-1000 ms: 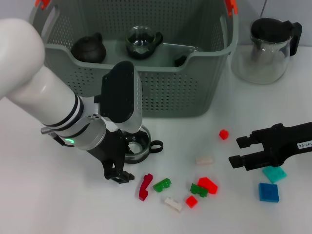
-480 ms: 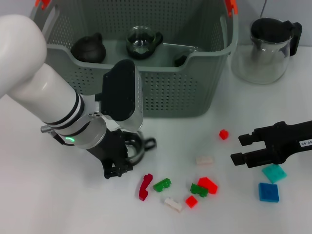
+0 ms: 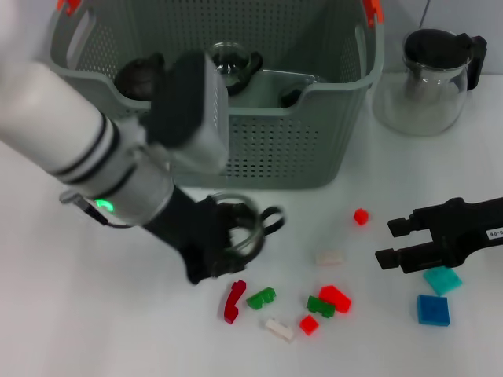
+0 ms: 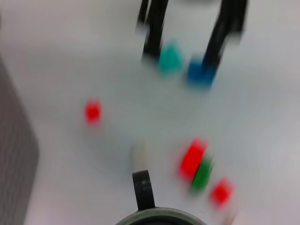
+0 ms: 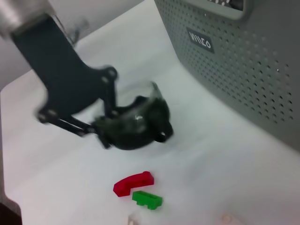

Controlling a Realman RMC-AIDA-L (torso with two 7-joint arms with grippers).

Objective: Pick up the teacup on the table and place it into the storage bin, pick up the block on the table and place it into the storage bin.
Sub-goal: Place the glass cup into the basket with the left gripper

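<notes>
We are holding one glass teacup (image 3: pixel 236 228) in our left end effector (image 3: pixel 216 243), its fingers clamped on the cup, just in front of the storage bin (image 3: pixel 314 133) and clear of the bench (image 3: pixel 78 314); the cup's dark handle (image 3: pixel 271 220) is pointing toward our right. The one grey-green perforated bin is carrying a black label (image 5: pixel 200 40) with white letters that seem to read "WILCO", and two orange clips are showing on its rim. Inside it we are counting one dark teapot (image 3: pixel 137 77), one more glass cup (image 3: pixel 232 63) and one clear item with a dark part. On the bench we are counting four red blocks, two green, two white, one teal and one blue. Our right end effector (image 3: pixel 397 243) is hovering with fingers spread above the teal block (image 3: pixel 442 279). One glass pitcher (image 3: pixel 434 71) with a black lid is standing beside the bin.
</notes>
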